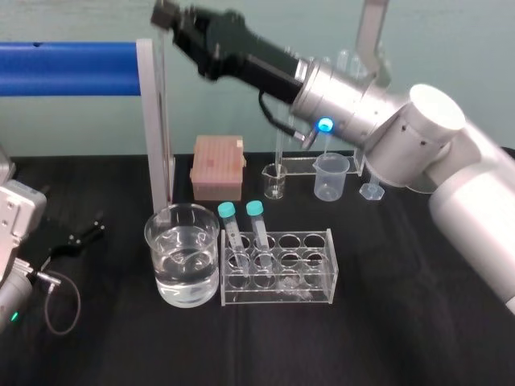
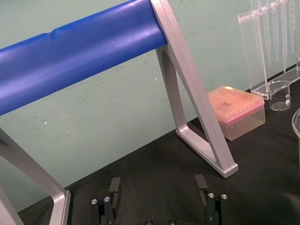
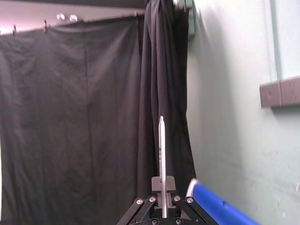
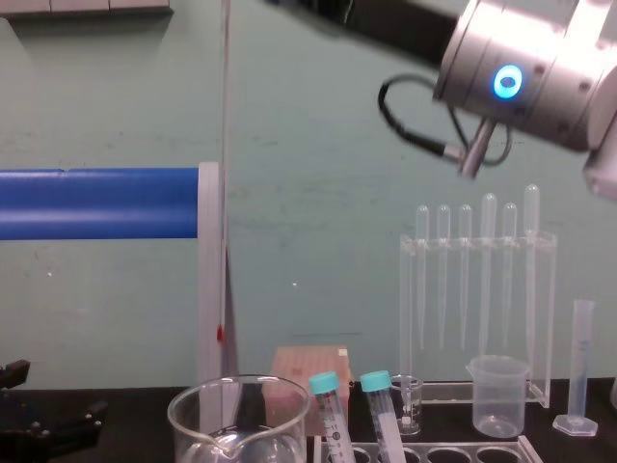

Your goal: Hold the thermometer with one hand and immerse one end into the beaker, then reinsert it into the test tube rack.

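Note:
My right gripper point(image 1: 167, 14) is raised high at the back left and shut on the top of the thermometer point(image 1: 165, 121). This thin clear rod hangs straight down in front of the silver frame post. In the right wrist view the thermometer point(image 3: 162, 150) stands up between the closed fingers point(image 3: 157, 199). In the chest view the thermometer point(image 4: 226, 145) drops toward the beaker point(image 4: 236, 420), and I cannot tell whether its lower end is inside the rim. The wide beaker point(image 1: 183, 256) holds water. The test tube rack point(image 1: 328, 265) stands just right of it. My left gripper point(image 2: 158, 185) rests open at the left.
A blue roller bar point(image 1: 68, 68) on a silver frame crosses the back left. Behind the rack stand a pink tip box point(image 1: 217, 165), a tiny glass beaker point(image 1: 274, 181), a small plastic beaker point(image 1: 331, 175) and a pipette stand point(image 4: 477, 289). Two teal-capped tubes point(image 1: 228, 213) lean in the rack.

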Controlling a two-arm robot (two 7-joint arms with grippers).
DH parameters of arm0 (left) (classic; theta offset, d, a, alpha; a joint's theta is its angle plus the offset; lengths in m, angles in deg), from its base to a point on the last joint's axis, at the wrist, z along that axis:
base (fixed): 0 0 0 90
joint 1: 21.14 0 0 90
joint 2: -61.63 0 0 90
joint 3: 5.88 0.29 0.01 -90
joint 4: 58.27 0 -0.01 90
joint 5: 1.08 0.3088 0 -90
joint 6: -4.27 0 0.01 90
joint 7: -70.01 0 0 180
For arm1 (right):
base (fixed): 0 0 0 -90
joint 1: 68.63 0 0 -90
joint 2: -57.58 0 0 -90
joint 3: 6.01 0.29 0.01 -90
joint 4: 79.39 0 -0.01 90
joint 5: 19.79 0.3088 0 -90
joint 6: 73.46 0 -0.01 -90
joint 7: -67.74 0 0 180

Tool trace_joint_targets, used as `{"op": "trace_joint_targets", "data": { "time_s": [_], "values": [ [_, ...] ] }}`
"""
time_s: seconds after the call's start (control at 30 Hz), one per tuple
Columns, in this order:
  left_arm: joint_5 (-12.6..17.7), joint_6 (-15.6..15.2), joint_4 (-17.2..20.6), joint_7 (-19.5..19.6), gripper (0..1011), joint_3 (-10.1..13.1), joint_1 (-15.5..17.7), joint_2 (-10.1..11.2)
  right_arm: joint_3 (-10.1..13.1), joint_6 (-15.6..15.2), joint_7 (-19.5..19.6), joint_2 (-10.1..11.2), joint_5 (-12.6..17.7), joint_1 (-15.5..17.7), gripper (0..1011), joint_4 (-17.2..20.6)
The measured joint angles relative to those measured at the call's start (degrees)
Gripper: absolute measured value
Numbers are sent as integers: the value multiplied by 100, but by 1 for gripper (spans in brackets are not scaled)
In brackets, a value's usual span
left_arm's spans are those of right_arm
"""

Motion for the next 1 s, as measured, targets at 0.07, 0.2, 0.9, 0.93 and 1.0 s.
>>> {"op": "trace_joint_targets", "data": {
  "time_s": [0.07, 0.2, 0.9, 0.93, 1.0],
  "values": [
    [0, 0, 0, 0, 1008, 0, 0, 0, -97, 27, -84, -32, -85, -22, 53, -202],
    [0, 0, 0, 0, 1008, 0, 0, 0, -246, 157, -207, -58, -311, -33, 53, -518],
    [0, 0, 0, 0, 1008, 0, 0, 0, -357, 611, -548, -353, -881, 167, 53, -1466],
    [0, 0, 0, 0, 1008, 0, 0, 0, -357, 611, -551, -353, -895, 178, 53, -1466],
    [0, 0, 0, 0, 1008, 0, 0, 0, -357, 607, -558, -353, -923, 203, 53, -1462]
  ]
}}
